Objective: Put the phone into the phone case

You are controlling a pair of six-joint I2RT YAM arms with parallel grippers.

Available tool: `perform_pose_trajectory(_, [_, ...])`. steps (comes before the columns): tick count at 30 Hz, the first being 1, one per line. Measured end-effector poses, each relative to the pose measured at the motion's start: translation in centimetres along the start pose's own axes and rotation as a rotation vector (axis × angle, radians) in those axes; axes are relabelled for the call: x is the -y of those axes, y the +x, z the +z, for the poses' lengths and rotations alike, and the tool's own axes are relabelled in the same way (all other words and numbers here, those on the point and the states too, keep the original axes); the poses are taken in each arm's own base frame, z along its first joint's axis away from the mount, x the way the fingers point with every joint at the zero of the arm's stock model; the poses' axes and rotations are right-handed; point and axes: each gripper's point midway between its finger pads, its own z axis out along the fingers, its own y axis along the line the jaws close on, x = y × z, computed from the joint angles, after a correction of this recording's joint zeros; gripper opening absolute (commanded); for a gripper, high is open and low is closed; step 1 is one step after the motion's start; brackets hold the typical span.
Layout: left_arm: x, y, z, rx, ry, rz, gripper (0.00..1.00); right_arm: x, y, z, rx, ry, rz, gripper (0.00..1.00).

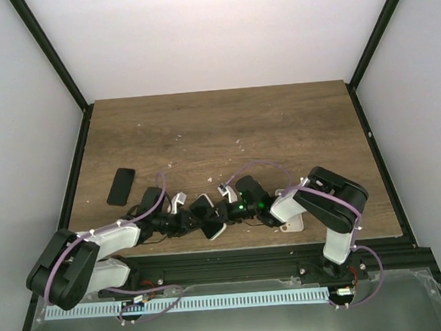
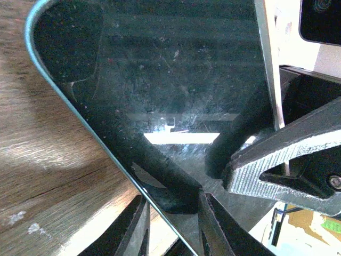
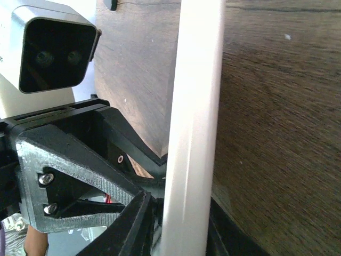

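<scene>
From above, both arms lie low over the near edge of the brown wooden table (image 1: 278, 123). They are folded inward with the elbows out, so the wrists point at each other. The left gripper (image 1: 199, 221) and the right gripper (image 1: 224, 214) meet in the middle. Between them is the phone (image 1: 206, 210), a glossy black slab with rounded corners, turned like a diamond. A cream slab (image 1: 218, 231) shows as a pale edge at its near side. The fingers are too small here to read. A flat black rectangle (image 1: 121, 186) lies alone at the left, close beside the left arm; what it is I cannot tell. A second cream piece (image 1: 291, 223) is mostly hidden under the right forearm.

In the left wrist view the dusty glass of the phone fills most of the frame and is cut off at the top and the bottom. The left fingers (image 2: 139, 226) are pressed on its lower edge from both sides. Along its right side runs the cream slab as a narrow strip, and a grey ribbed finger (image 2: 277, 160) of the right gripper touches there.

In the right wrist view the cream slab stands edge-on, and the right fingers (image 3: 133, 224) pinch it at the bottom. The left wrist camera (image 3: 53, 53) is close beside it. Whether the phone sits fully inside the cream slab, I cannot tell.
</scene>
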Motion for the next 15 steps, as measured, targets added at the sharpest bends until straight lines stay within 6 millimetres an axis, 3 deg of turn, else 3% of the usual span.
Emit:
perform_pose_trajectory(8, [1.4,-0.6,-0.6,0.018,0.008,0.031,0.47,0.2,0.0,-0.9,0.029,0.016,0.017,0.13])
perform_pose_trajectory(15, [6.5,-3.2,-4.4,0.149,0.084,0.113,0.66,-1.6,-0.1,-2.8,0.072,-0.057,0.032,0.14])
